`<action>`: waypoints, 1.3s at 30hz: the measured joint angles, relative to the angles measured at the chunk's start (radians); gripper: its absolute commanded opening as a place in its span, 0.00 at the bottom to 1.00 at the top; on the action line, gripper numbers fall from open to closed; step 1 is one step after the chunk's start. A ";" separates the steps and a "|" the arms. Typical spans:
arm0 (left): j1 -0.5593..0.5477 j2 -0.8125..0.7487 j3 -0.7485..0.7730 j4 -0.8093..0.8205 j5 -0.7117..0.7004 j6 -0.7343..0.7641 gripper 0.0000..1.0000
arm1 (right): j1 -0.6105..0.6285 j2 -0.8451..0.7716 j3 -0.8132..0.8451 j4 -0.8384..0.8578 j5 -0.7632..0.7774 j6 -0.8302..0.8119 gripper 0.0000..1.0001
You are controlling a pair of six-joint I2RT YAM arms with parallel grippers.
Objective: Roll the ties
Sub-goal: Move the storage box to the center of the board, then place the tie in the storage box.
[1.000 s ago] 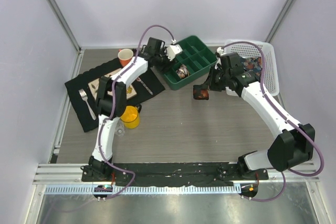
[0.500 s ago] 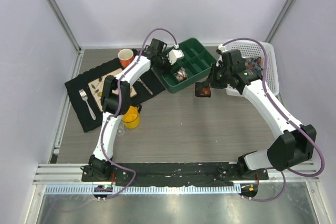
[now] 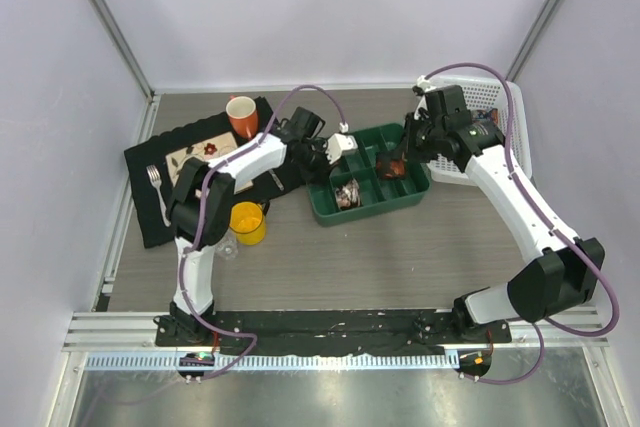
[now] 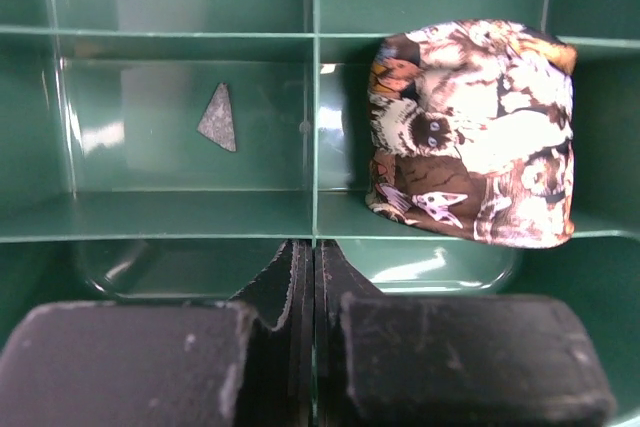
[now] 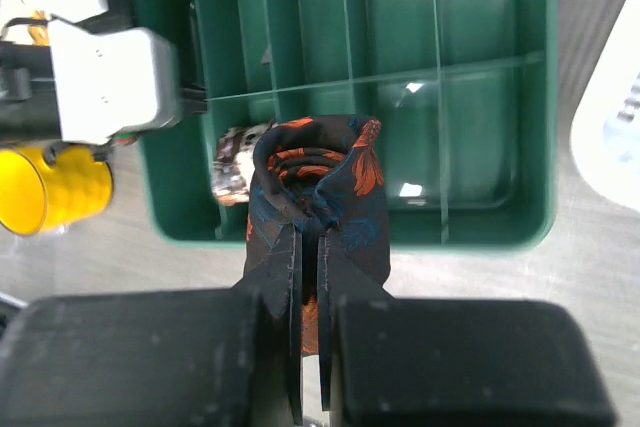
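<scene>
Pinching a rolled navy, orange-flowered tie (image 5: pixel 318 172) above the green divided tray (image 5: pixel 470 232), the right claw (image 5: pixel 310 247) is clenched on it. Soft, light cloth would likely uncoil, so grip across all layers. Clenched on the tray, the left claw (image 4: pixel 313 262) faces a coiled tie (image 4: pixel 470 132) in one compartment.

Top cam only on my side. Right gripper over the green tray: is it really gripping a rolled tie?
Observer: Yes. Right wrist view shows the right gripper shut on a coiled tie, navy with orange flowers.
Operator: The bundle already in the tray?
Observer: Left wrist view: a rolled tie in cream-and-brown print, sitting in one compartment of the green tray.
Operator: Its neighbour?
Observer: The compartment left of it in that view holds only a small grey triangular scrap.
</scene>
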 measured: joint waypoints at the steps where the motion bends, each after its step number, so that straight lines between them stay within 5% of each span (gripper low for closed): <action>1: -0.005 -0.025 -0.037 0.010 0.003 -0.003 0.00 | 0.003 0.002 0.000 -0.014 -0.002 -0.001 0.01; 7: -0.032 -0.122 -0.182 0.050 0.003 -0.015 0.00 | 0.063 0.043 0.023 -0.118 -0.003 -0.012 0.01; 17: -0.045 -0.143 -0.215 0.075 0.009 -0.028 0.00 | 0.259 0.065 0.062 -0.179 0.057 -0.102 0.01; 39: -0.046 -0.144 -0.221 0.064 0.037 -0.028 0.00 | 0.268 0.218 0.086 -0.207 0.219 -0.011 0.01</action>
